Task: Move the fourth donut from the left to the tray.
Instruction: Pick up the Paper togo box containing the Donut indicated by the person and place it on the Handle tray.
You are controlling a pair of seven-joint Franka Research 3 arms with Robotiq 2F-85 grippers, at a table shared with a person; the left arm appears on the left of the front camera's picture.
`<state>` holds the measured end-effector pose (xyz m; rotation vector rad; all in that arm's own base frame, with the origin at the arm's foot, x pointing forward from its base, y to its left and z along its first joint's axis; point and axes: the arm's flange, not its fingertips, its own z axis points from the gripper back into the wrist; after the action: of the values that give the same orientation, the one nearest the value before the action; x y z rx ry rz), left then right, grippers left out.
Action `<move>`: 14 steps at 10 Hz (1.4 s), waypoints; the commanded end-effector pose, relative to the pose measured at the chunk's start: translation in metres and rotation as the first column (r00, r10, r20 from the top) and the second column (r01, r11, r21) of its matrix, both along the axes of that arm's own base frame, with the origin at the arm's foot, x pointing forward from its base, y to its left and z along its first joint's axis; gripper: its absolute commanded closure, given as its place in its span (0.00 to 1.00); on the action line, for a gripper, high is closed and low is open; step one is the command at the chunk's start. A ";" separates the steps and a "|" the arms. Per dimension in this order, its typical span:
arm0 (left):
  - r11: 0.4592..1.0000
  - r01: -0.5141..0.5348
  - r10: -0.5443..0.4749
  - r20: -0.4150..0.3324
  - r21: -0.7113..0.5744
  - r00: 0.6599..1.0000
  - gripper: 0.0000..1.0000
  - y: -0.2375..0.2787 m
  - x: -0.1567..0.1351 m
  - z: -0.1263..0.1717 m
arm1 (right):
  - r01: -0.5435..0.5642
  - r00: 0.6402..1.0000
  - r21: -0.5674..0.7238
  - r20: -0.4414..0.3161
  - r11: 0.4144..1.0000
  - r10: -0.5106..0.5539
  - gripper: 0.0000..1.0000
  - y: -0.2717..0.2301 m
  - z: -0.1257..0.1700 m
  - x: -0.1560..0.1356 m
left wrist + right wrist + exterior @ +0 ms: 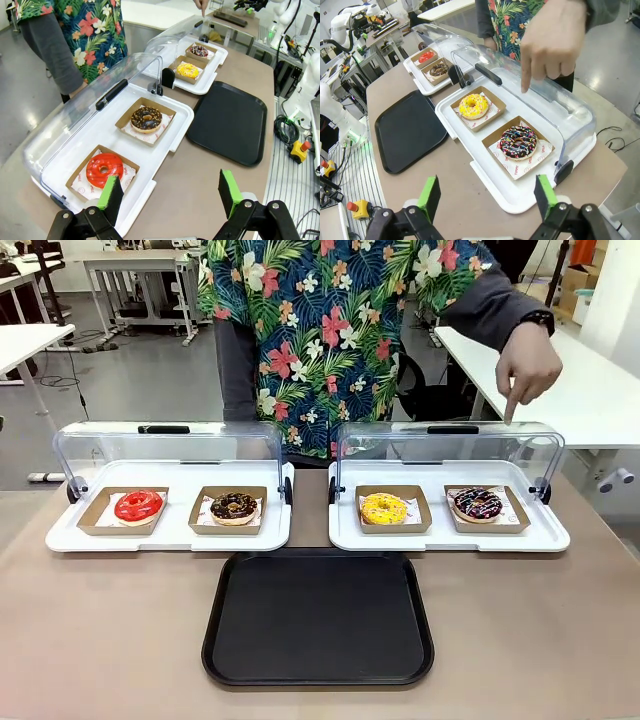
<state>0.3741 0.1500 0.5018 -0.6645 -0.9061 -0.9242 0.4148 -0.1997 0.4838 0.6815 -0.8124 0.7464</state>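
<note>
Fourth donut [477,504]: chocolate glaze, pink-white drizzle, in cardboard holder [489,143] at far right, lid [450,445] raised; a person's hand [527,365] points down at it. Tray [318,618]: black, near centre. Best taken by the right gripper [487,196] (jaws wide, poised on its near side), pinching the holder's rim, not the glaze. Left gripper [172,192]: wide, at the left end.

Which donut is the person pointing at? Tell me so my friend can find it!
Find the white display tray on the robot's right, lid open. Of the two inside, pick the outer donut, below the person's pointing hand. It is dark chocolate with pink and white stripes; its neighbour is the yellow donut.
</note>
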 end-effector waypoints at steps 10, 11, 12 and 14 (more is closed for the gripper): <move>1.000 -0.002 0.002 -0.007 -0.012 1.000 0.00 0.000 0.001 0.004 | -0.008 0.999 0.018 0.036 1.000 0.007 0.00 0.001 0.000 0.003; 1.000 -0.002 0.002 -0.007 -0.012 1.000 0.00 0.000 0.001 0.004 | -0.008 0.999 0.018 0.036 1.000 0.007 0.00 0.001 0.000 0.003; 1.000 -0.002 0.002 -0.007 -0.012 1.000 0.00 0.000 0.001 0.004 | -0.008 0.999 0.018 0.036 1.000 0.007 0.00 0.001 0.000 0.003; 1.000 -0.002 0.002 -0.007 -0.012 1.000 0.00 0.000 0.001 0.004 | -0.008 0.999 0.018 0.036 1.000 0.007 0.00 0.001 0.000 0.003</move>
<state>0.3741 0.1501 0.5018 -0.6644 -0.9061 -0.9240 0.4148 -0.1998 0.4837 0.6815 -0.8123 0.7462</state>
